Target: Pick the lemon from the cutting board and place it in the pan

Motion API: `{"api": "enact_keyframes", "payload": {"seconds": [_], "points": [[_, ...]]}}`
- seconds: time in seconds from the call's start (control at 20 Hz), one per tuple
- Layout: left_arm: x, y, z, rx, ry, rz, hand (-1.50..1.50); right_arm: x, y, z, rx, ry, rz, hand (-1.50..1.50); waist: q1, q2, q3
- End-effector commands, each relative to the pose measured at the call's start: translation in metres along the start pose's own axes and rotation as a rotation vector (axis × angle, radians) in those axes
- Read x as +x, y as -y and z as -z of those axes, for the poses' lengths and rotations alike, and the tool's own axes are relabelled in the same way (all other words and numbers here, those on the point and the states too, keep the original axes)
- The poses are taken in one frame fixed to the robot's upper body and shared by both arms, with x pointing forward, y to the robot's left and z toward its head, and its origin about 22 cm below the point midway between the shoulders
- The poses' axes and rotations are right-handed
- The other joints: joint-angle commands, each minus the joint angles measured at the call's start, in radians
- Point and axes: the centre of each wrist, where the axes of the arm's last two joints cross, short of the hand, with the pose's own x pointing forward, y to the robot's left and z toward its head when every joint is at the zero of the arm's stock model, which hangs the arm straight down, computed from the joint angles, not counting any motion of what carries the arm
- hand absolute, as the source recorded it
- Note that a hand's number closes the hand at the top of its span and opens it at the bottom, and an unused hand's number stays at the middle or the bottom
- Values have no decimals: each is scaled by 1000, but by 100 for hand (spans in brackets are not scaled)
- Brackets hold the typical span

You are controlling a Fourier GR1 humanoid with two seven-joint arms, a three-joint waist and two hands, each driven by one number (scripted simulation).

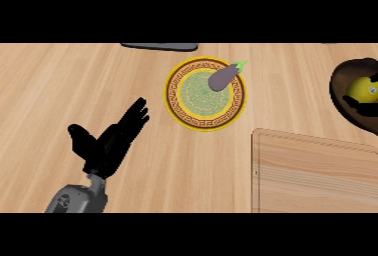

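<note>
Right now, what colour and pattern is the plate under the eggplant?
Yellow rim, dark key-pattern band, green centre on the plate; head view.

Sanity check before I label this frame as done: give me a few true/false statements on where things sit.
1. The lemon lies in the dark pan at the right edge. True.
2. The cutting board carries the lemon. False: its visible part is bare.
3. An eggplant lies on the patterned plate. True.
4. The left hand is curled around the eggplant. False: it is open, left of the plate, holding nothing.
5. The right hand shows near the board. False: it is out of view.
</note>
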Motion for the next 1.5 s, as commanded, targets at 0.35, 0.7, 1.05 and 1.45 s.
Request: {"api": "enact_keyframes", "payload": {"seconds": [0.35,0.7,1.05,1.45], "points": [[-2,-4,-1,-5,-3,-10,0,-1,-14,-2,193,-104,45,-150,21,11,5],[-4,1,-3,-11,-3,-6,0,5,-3,11,69,-103,439,-150,5,7,6],[-6,1,-7,8,-3,-18,0,-21,38,-11,196,-181,581,-150,3,7,7],[-7,-2,-1,23,9,-18,0,-39,79,-30,327,-123,671,-150,-30,8,9]]}}
